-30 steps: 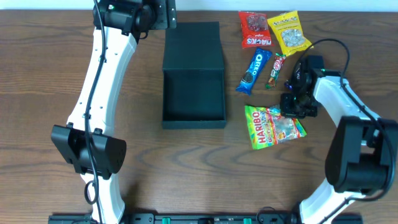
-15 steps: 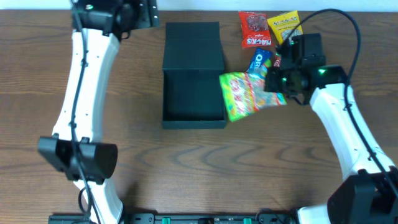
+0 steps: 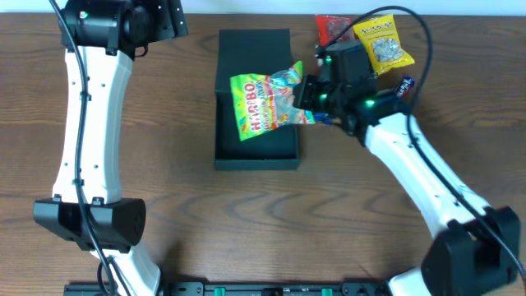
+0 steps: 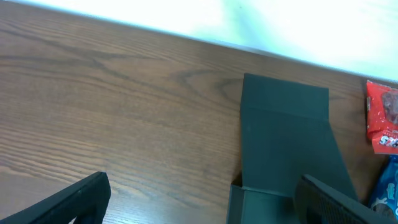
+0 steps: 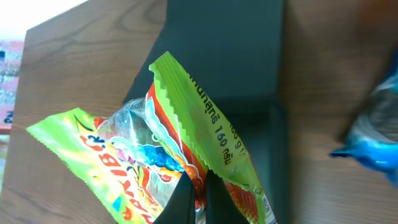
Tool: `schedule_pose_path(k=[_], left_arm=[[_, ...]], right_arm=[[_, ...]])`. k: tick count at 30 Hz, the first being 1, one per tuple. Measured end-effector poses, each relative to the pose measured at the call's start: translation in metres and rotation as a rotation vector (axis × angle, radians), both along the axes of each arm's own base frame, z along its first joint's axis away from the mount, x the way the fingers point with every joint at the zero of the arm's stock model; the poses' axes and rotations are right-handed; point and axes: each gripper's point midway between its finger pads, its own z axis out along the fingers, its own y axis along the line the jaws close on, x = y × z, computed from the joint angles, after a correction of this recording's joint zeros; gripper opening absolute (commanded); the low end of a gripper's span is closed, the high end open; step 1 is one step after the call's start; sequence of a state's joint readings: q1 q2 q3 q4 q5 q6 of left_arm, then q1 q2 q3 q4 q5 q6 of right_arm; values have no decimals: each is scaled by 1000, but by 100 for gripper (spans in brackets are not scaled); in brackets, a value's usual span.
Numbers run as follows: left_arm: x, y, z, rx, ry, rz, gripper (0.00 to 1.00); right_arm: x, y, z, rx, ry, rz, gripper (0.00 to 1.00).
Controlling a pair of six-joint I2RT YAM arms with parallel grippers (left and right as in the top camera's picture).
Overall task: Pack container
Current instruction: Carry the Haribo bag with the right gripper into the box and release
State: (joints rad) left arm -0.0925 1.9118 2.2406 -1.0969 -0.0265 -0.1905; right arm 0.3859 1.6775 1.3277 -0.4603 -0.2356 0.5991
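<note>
The dark grey-teal container (image 3: 256, 156) lies open at the table's middle with its flap lid (image 3: 255, 57) folded back flat. It also shows in the left wrist view (image 4: 285, 149) and the right wrist view (image 5: 249, 68). My right gripper (image 3: 307, 97) is shut on the edge of a green Haribo bag (image 3: 263, 103) and holds it in the air over the container's open part. In the right wrist view the fingers (image 5: 198, 190) pinch the Haribo bag (image 5: 155, 162). My left gripper (image 4: 199, 205) is open and empty, high at the far left of the table.
A red Nacks packet (image 3: 329, 29) and a yellow snack packet (image 3: 382, 43) lie at the back right. A blue packet (image 3: 404, 85) peeks out from behind my right arm. The red packet also shows in the left wrist view (image 4: 382, 118).
My right gripper has lifted the Haribo bag off the table and carried it left to above the container. My left arm has swung further left.
</note>
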Motion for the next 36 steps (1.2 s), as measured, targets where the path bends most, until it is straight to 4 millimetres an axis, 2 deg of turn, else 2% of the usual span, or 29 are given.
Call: schedule_pose_path(k=[5,11,18,21,25,26,28,30,31,32,36], left_arm=[[-1,0,-1,0,5,0,95],[-3,0,-3,2,18,0,95],[-4,1,-4,2,22,0,95],[-4,2,-4,2,22,3,95],[-4,7,-4,2,23,13,95],[-4,7,-4,2,23,14,95],[-4,9,-4,2,24,18,95],[-4,9,-4,2,23,18,95],[-4,9,-4,2,22,18,95],[-4,9,-4,2,22,18,95],[-4,9,-3,2,22,18,95]], right_arm=[[-6,22,-30,-10,70,28,1],[-10,27,-35,15,111,-7,1],[-30,39,-52,5,209,-14,1],[-36,40,-62,-5,255,-28,1],[-37,39,-64,-3,268,-43,1],[-37,39,-64,-3,269,-45,13],[-38,40,-64,8,279,-46,53],[-39,42,-63,21,287,-40,74],[-40,43,-63,26,289,-37,79],[-39,43,-62,28,290,-36,79],[-29,44,-47,31,235,-1,72]])
